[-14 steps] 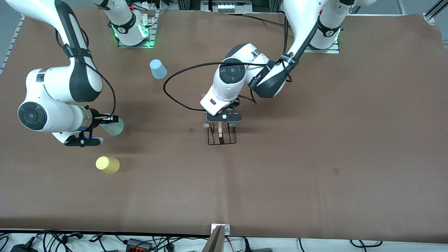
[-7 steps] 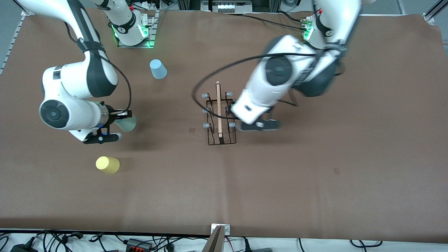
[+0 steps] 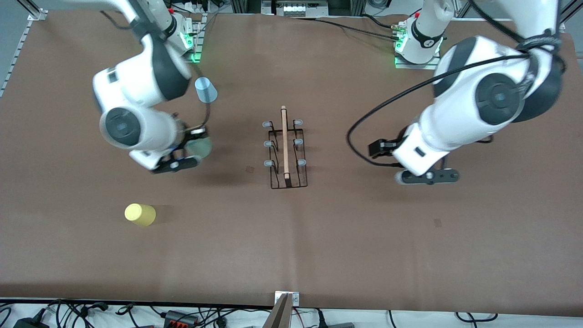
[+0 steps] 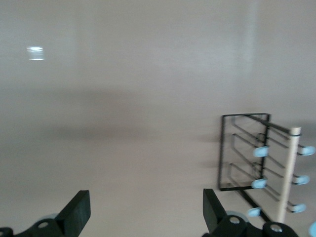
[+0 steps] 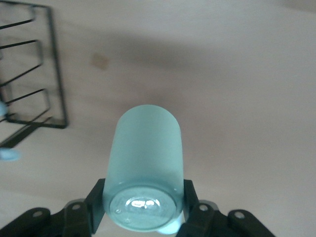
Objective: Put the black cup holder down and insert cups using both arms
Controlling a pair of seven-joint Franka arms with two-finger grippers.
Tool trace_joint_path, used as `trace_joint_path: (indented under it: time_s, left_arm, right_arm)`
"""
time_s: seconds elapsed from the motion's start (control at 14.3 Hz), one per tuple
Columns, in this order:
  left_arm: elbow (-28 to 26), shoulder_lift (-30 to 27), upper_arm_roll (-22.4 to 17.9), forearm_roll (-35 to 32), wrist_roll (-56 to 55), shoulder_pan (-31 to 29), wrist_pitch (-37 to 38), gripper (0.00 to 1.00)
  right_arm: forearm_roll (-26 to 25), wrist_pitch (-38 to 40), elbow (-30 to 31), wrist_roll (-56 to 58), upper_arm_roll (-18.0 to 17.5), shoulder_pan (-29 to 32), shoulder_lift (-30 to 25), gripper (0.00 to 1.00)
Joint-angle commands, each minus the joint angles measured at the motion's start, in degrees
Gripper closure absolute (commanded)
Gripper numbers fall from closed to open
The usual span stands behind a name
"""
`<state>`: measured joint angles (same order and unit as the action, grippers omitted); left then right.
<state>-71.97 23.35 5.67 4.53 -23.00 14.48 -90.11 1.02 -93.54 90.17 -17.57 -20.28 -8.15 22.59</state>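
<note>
Black wire and a light wooden rod are making up the black cup holder (image 3: 285,150), which is standing upright on the brown table (image 3: 364,237) at about its middle, its 6 pale grey-blue pegs sticking out in 2 rows of 3.

The left gripper (image 4: 145,215) is hanging over bare table toward the left arm's end, well apart from the holder, and its fingers (image 4: 79,211) are standing wide apart with nothing between them.

The right gripper (image 5: 143,200) is hovering over the table toward the right arm's end of the holder, near it but not touching, and its fingers are clamping the pale green cup (image 5: 144,170) across the base, the cup upside down in the air and its mouth pointing mostly down at the table.

The light blue cup (image 3: 206,89) is sitting on the table near the right arm's base, farther from the front camera than the holder. The yellow cup (image 3: 140,214) is standing upside down toward the right arm's end, nearer to the front camera than the holder. Neither cup is touching anything else, and all 6 pegs are bare.
</note>
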Motion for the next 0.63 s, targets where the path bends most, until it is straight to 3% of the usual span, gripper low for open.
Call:
trace_joint_path:
  time_s: [0.0,0.14,0.56]
  left_arm:
    - [-1.07,-4.80,0.57,-7.15,4.35,-0.24,3.88,0.00]
    - [-0.98,-5.07,0.66,-7.26,7.61,-2.25,6.86,0.00]
    - [-3.16,-6.73,0.40,-5.77,18.25,-11.99,4.87,0.00]
  right_arm:
    - [0.38,0.20,-0.34,-7.72,-5.19,-1.33,-0.09,0.72]
    - [0.47,-1.64,-0.87,-11.60,-5.29,-4.49,0.78,0.72]
    - [0.38,-8.14,-0.96,-20.22,-5.29,-11.27,5.09,0.72]
